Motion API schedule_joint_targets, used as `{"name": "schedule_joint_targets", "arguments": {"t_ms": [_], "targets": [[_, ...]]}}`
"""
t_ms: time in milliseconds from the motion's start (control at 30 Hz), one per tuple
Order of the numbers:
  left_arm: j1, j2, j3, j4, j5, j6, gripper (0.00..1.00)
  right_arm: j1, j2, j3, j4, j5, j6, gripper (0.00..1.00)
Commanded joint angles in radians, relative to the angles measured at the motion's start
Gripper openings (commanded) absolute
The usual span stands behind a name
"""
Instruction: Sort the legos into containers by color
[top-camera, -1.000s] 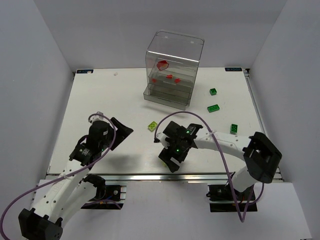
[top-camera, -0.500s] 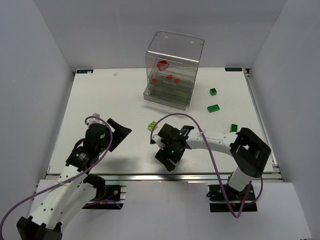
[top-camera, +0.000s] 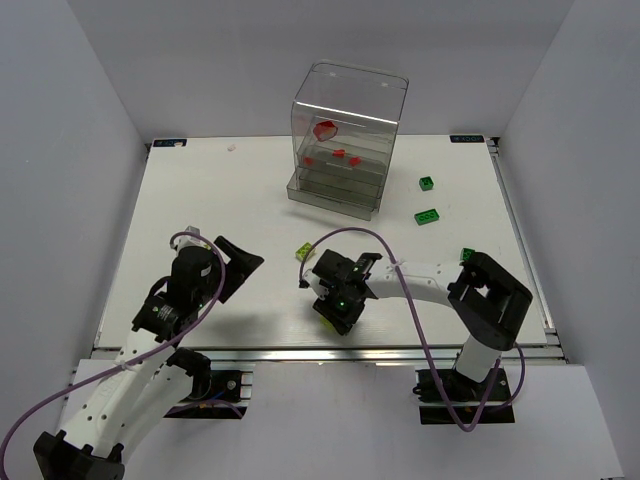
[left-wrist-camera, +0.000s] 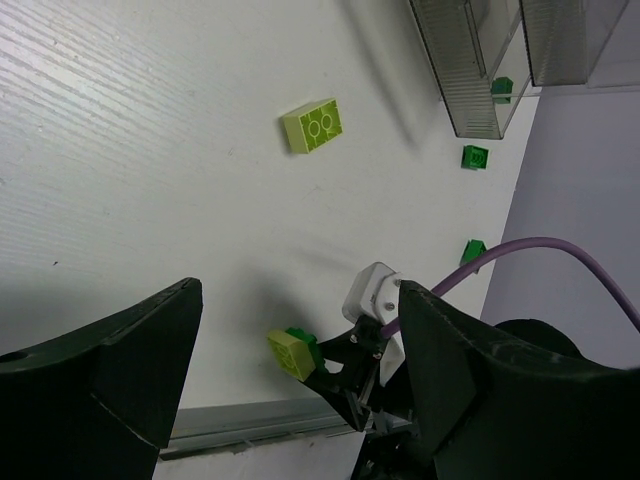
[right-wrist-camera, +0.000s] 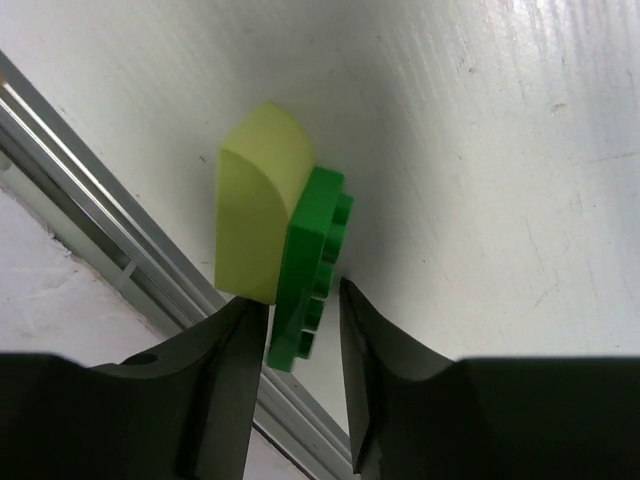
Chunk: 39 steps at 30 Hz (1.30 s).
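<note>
My right gripper (top-camera: 325, 312) (right-wrist-camera: 297, 300) is low at the table's near edge, its jaws closed against a yellow-green lego (right-wrist-camera: 255, 215) joined to a green plate (right-wrist-camera: 312, 265). In the left wrist view the same joined piece (left-wrist-camera: 295, 352) sits at that gripper's tip. My left gripper (top-camera: 238, 262) (left-wrist-camera: 300, 290) stands open and empty to the left. A loose yellow-green brick (top-camera: 304, 253) (left-wrist-camera: 313, 125) lies mid-table. Dark green bricks (top-camera: 427, 183) (top-camera: 428, 216) (top-camera: 467, 256) lie at the right. The clear container (top-camera: 345, 140) at the back holds red legos (top-camera: 325, 129).
The metal rail of the table's near edge (right-wrist-camera: 110, 240) runs just in front of the right gripper. The right arm's purple cable (top-camera: 400, 262) arches over the table. White walls close in the table on three sides.
The right gripper slid a little left toward the near edge and its jaws closed round the joined yellow-green and green piece. The left arm drew back slightly and stayed open.
</note>
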Motion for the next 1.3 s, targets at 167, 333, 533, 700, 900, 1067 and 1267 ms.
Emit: {"name": "schedule_joint_targets", "arguments": {"t_ms": [167,333,533,700,900,1067,1267], "targets": [[-0.004,0.021,-0.049,0.142,0.093,-0.007,0.89,-0.004,0.003,-0.002,0.047,0.059,0.014,0.21],[-0.013,0.058,-0.121,0.314,0.240,-0.067,0.89,-0.029,-0.062,0.002,0.104,0.064,-0.081,0.00],[-0.013,0.089,-0.199,0.472,0.352,-0.122,0.89,-0.101,-0.128,0.090,0.167,0.074,-0.151,0.00],[-0.013,0.124,-0.268,0.632,0.424,-0.170,0.90,-0.196,-0.088,0.219,0.149,0.038,-0.160,0.00],[-0.013,0.245,-0.270,0.817,0.472,-0.186,0.90,-0.230,-0.017,0.366,0.118,-0.082,-0.180,0.00],[-0.013,0.371,-0.238,0.946,0.495,-0.180,0.90,-0.228,0.021,0.447,0.074,-0.113,-0.177,0.00],[-0.013,0.418,-0.207,1.032,0.485,-0.164,0.90,-0.231,0.036,0.452,0.061,-0.107,-0.170,0.00]]}}
